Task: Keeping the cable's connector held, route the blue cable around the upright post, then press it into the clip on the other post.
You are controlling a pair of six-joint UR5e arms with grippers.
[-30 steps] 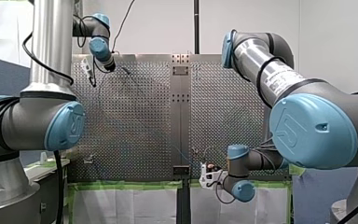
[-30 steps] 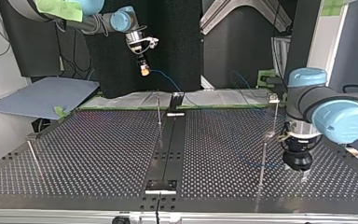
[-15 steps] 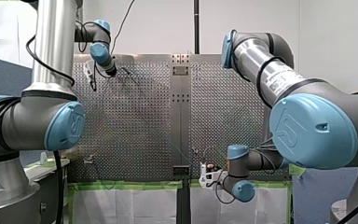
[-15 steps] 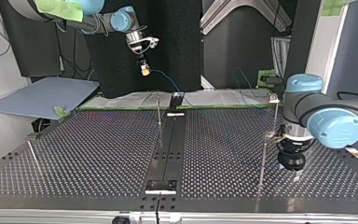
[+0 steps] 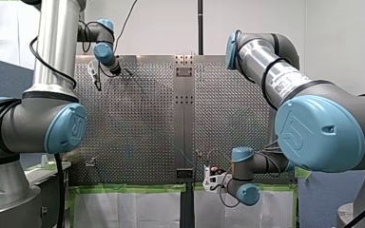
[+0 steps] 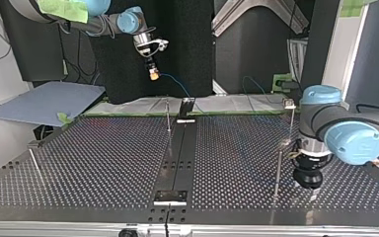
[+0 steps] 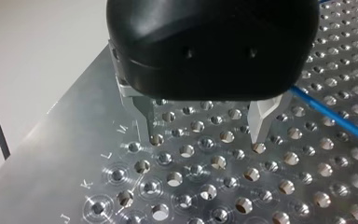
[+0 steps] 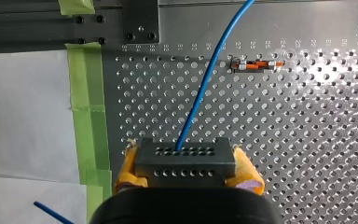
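Here, my right gripper [image 8: 187,167] clamped on the connector [image 8: 185,158]; my left gripper [image 7: 200,138] high, splayed, seemingly empty.

White wall [image 5: 161,28], black backdrop [image 6: 187,49], grey-blue board [image 6: 44,101], green tape [image 8: 88,121] edging white paper [image 8: 23,116]

My front camera sits behind the rig, looking straight at the upright perforated board [image 5: 138,118]. The top camera faces back across it, from above. Both take in most of the board. The left wrist camera sits close over the holes under my left gripper [image 7: 201,139]. The right wrist camera looks from farther off, past the connector [image 8: 185,162] in my right gripper [image 8: 189,173].
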